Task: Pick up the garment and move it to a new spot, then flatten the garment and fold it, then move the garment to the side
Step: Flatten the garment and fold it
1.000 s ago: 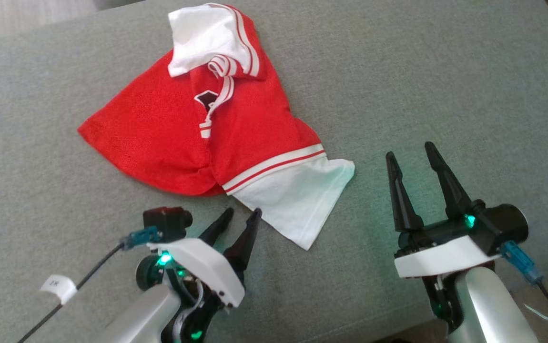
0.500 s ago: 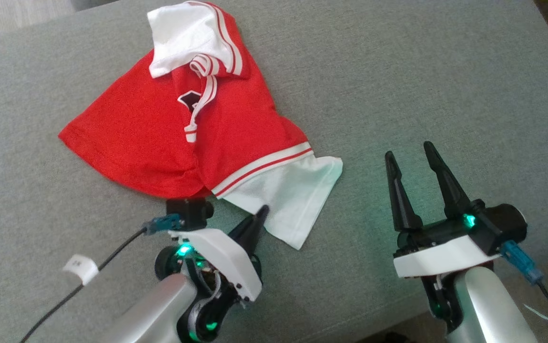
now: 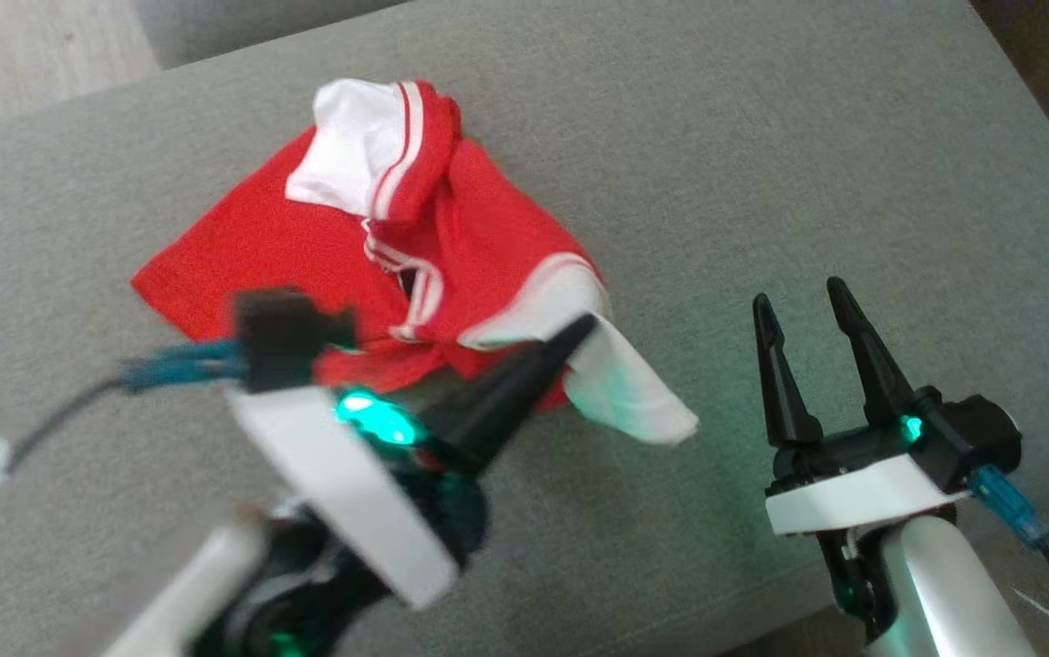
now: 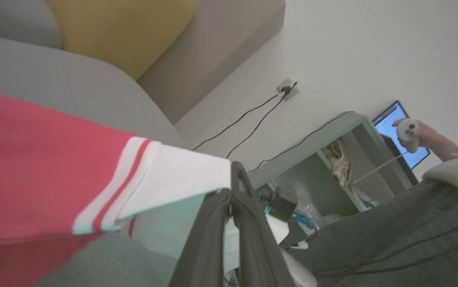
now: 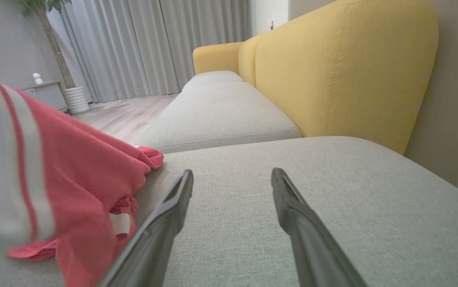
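The garment [image 3: 287, 246], a red jersey with white sleeves and white stripes, lies crumpled on the grey sofa seat [image 3: 762, 137]. My left gripper [image 3: 584, 324] is shut on the edge of its near white sleeve [image 3: 620, 383] and holds that sleeve raised off the seat. The left wrist view has the striped sleeve [image 4: 165, 175] pinched at the tips of the left gripper [image 4: 235, 175]. My right gripper [image 3: 796, 294] stands open above the seat, to the right of the garment, holding nothing. In the right wrist view the right gripper [image 5: 232, 175] points along the seat, and the garment [image 5: 73, 159] lies to its left.
A yellow backrest [image 5: 332, 79] runs along the sofa's far side. Wood floor [image 3: 32, 46] lies beyond the seat's far left edge. A person's hand [image 4: 408, 129] holds a white controller near a screen, with a shelf [image 4: 332, 159] and wall cables [image 4: 253, 119] nearby.
My left gripper shut on the white sleeve and rose with it toward the camera, dragging the garment into a bunch. The right arm stayed put. The head view shifted slightly.
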`<state>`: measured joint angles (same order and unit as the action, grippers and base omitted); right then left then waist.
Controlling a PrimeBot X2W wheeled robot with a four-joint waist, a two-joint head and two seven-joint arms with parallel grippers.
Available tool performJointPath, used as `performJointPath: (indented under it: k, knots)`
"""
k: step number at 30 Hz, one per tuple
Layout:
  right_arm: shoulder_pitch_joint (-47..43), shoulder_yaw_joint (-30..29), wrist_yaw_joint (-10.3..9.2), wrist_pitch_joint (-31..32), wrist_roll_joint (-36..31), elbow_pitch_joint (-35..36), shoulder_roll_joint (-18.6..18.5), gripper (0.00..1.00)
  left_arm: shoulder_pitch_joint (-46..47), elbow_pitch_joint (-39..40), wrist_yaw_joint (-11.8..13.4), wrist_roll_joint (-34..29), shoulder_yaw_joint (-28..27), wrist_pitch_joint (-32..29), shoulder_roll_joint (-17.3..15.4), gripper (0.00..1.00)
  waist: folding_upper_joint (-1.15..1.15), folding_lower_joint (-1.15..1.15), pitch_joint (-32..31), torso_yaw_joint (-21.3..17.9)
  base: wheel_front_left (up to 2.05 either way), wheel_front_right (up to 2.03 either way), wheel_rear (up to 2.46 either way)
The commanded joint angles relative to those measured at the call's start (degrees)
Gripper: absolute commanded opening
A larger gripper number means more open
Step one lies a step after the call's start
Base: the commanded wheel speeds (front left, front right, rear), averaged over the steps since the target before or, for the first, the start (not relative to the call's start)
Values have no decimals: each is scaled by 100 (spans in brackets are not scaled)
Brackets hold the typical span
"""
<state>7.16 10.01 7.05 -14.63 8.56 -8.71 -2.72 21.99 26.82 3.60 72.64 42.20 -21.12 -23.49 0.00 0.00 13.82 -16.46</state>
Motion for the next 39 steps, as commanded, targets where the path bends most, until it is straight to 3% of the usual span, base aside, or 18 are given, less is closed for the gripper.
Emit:
performJointPath:
  k: [1, 4, 5, 10, 19, 26, 29, 32, 39]
  knots:
    - [-43, 72, 44, -37, -19, 148, -16, 100, 37, 658, 90, 249, -573, -11, -316, 0, 0, 0, -80, 106, 0, 0, 0]
    - [-63, 54, 44, -37, -40, 152, -16, 100, -32, 1161, 261, 641, -1222, 35, -626, 0, 0, 0, -130, 250, 0, 0, 0]
    - [-63, 54, 44, -37, -40, 152, -16, 100, -32, 1161, 261, 641, -1222, 35, -626, 0, 0, 0, -130, 250, 0, 0, 0]
    - [-65, 105, 44, -37, -85, 131, -16, 100, 44, 1387, 378, 1331, -2419, 35, -1141, 0, 0, 0, -194, 473, 0, 0, 0]
    - [-54, 131, 44, -37, -141, 91, -16, 100, 445, 903, 223, 2867, -4463, -109, -1659, 0, 0, 0, -242, 649, 0, 0, 0]
    - [-73, 137, 44, -37, -159, 62, -16, 100, 667, 531, 104, 3515, -5416, -326, -1976, 0, 0, 0, -276, 644, 0, 0, 0]
    - [-74, 147, 44, -37, -153, 44, -16, 100, 772, 428, 58, 3654, -5429, -447, -2023, 0, 0, 0, -285, 636, 0, 0, 0]
    - [-49, 189, 44, -37, -138, 27, -16, 100, 887, 334, 47, 3627, -5069, -562, -1985, 0, 0, 0, -290, 604, 0, 0, 0]
    - [8, 294, 44, -37, -42, 37, -16, 100, 1072, 385, 135, 2737, -3081, -791, -1456, 0, 0, 0, -232, 358, 0, 0, 0]
